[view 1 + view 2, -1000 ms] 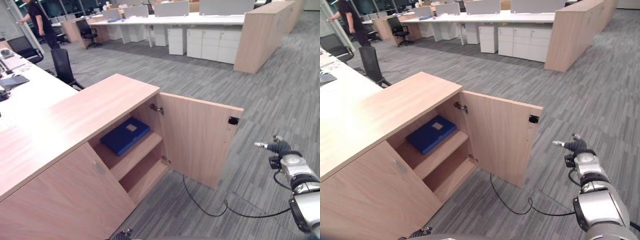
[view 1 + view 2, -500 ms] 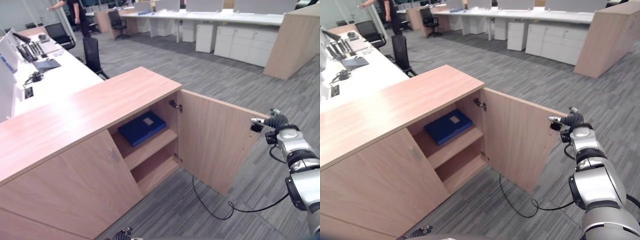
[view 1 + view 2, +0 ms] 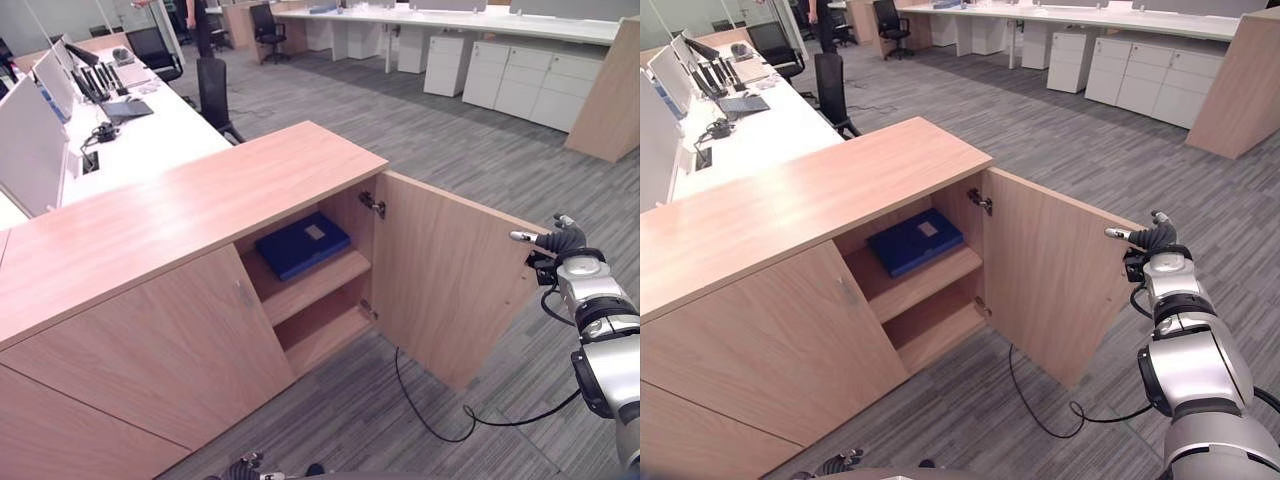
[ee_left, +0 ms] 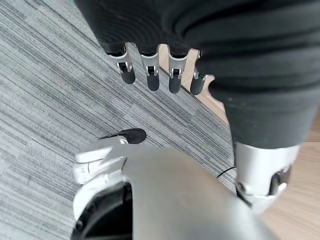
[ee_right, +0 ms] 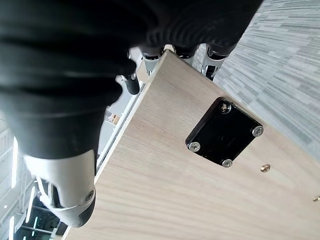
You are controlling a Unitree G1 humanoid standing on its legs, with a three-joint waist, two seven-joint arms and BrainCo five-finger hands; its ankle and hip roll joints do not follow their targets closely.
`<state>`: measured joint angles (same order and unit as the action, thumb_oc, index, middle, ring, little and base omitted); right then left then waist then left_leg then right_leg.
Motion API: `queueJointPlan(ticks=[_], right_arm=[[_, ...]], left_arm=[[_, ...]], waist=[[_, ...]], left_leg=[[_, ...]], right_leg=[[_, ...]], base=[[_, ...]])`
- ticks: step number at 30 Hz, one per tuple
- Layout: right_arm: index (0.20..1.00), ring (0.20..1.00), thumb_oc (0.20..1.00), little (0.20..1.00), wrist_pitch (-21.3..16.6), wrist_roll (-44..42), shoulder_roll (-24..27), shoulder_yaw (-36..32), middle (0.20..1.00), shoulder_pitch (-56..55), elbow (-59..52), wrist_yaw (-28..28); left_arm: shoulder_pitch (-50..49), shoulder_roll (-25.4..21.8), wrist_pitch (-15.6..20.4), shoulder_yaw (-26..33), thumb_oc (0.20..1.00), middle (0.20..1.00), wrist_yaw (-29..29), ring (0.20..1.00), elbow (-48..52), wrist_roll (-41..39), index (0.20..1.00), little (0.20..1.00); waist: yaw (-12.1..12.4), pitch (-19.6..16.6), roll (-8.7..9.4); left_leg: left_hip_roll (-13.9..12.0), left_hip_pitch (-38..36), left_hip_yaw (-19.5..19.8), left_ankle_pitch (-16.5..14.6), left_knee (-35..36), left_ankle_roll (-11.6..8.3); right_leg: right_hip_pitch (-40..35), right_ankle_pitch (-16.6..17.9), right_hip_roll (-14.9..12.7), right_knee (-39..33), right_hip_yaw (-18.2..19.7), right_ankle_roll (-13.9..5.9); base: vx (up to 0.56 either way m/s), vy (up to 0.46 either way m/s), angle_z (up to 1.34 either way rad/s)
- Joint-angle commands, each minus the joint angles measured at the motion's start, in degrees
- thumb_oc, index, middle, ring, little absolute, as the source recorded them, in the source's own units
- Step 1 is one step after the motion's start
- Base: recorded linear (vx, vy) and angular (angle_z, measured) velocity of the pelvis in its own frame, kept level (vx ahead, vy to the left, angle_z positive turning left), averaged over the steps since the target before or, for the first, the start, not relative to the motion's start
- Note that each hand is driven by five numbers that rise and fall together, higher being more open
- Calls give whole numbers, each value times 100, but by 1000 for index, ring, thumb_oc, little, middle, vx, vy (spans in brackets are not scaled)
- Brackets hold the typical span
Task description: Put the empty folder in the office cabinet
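Lying flat, folder (image 3: 302, 244) angled inward.

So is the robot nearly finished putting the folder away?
Nearly. The blue folder already lies flat on the upper shelf of the cabinet. The right hand is at the top outer corner of the open door, fingers over its edge. The left hand hangs open over the carpet, holding nothing. What seems left is swinging the door shut.
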<state>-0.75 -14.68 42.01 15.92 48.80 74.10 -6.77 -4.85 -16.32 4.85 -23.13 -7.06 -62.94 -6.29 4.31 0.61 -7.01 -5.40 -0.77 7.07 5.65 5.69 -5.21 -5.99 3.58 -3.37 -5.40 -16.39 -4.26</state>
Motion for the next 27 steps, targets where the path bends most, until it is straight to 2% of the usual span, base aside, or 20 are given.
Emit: queueJointPlan(ticks=[1, 7, 13, 16, 17, 18, 22, 23, 24, 27], right_arm=[[1000, 1000, 1000, 1000, -138, -326, -495, 233, 1000, 579, 285, 150], [1000, 1000, 1000, 1000, -193, -573, -777, 10, 1000, 127, 209, 120], [1000, 1000, 1000, 1000, -270, -750, -1103, -27, 1000, -361, -204, 165], [1000, 1000, 1000, 1000, -378, -803, -1527, 83, 1000, -1052, -1239, 261], [1000, 1000, 1000, 1000, -368, -799, -1529, 81, 1000, -1073, -1262, 254], [1000, 1000, 1000, 1000, -428, -764, -1687, 134, 1000, -1578, -2001, 322], [1000, 1000, 1000, 1000, -524, -788, -1870, 57, 1000, -2706, -3284, 498], [1000, 1000, 1000, 1000, -524, -788, -1870, 57, 1000, -2708, -3286, 498], [1000, 1000, 1000, 1000, -546, -762, -1915, 73, 1000, -3220, -3776, 627], [1000, 1000, 1000, 1000, -545, -744, -2007, 129, 1000, -3720, -4204, 785]], left_arm=[[407, -356, 94, -252, 1000, 1000, 81, 1000, 23, 52, 1000, 1000], [416, -297, 98, -200, 1000, 1000, 179, 1000, -61, 137, 1000, 1000], [422, -236, 103, -50, 1000, 1000, 284, 1000, -178, 173, 1000, 1000], [382, -138, 81, 223, 1000, 1000, 375, 1000, -309, 173, 1000, 1000], [373, -139, 83, 223, 1000, 1000, 375, 1000, -310, 175, 1000, 1000], [304, -88, 66, 374, 1000, 1000, 393, 1000, -340, 179, 1000, 1000], [239, -32, 24, 762, 1000, 1000, 437, 1000, -391, 108, 1000, 1000], [238, -33, 24, 761, 1000, 1000, 437, 1000, -390, 108, 1000, 1000], [211, -48, 21, 872, 1000, 1000, 437, 1000, -421, 245, 1000, 1000], [139, -100, 26, 952, 1000, 1000, 464, 1000, -411, 444, 1000, 1000]], waist=[[306, 323, 456], [216, 337, 411], [75, 336, 442], [-76, 366, 471], [-75, 358, 473], [-145, 359, 494], [-246, 345, 537], [-246, 344, 537], [-278, 337, 558], [-288, 311, 575]], left_leg=[[237, -152, -92, -404, -69, -146], [257, -170, -108, -430, -69, -125], [251, -209, -182, -465, -69, -108], [222, -241, -302, -486, -69, -94], [222, -242, -305, -487, -69, -94], [211, -267, -354, -505, -69, -89], [183, -306, -400, -520, -69, -90], [183, -306, -400, -520, -69, -90], [165, -325, -406, -527, -69, -96], [149, -343, -405, -532, -69, -104]], right_leg=[[-143, -522, -483, 40, 236, -506], [-144, -544, -487, 40, 271, -493], [-143, -538, -494, 40, 341, -489], [-91, -493, -508, 40, 487, -487], [-90, -493, -508, 40, 491, -487], [-74, -476, -509, 40, 543, -484], [-65, -469, -505, 42, 601, -466], [-64, -469, -505, 42, 601, -466], [-76, -474, -504, 48, 606, -459], [-87, -479, -501, 47, 600, -454]], base=[[-10, 7, 3], [0, 0, 0], [-1, 3, -1], [-13, 14, -9], [-11, 11, -17], [-5, 4, -20], [-6, -3, -15], [-7, -15, -11], [-2, -12, -8], [0, 0, 0]])
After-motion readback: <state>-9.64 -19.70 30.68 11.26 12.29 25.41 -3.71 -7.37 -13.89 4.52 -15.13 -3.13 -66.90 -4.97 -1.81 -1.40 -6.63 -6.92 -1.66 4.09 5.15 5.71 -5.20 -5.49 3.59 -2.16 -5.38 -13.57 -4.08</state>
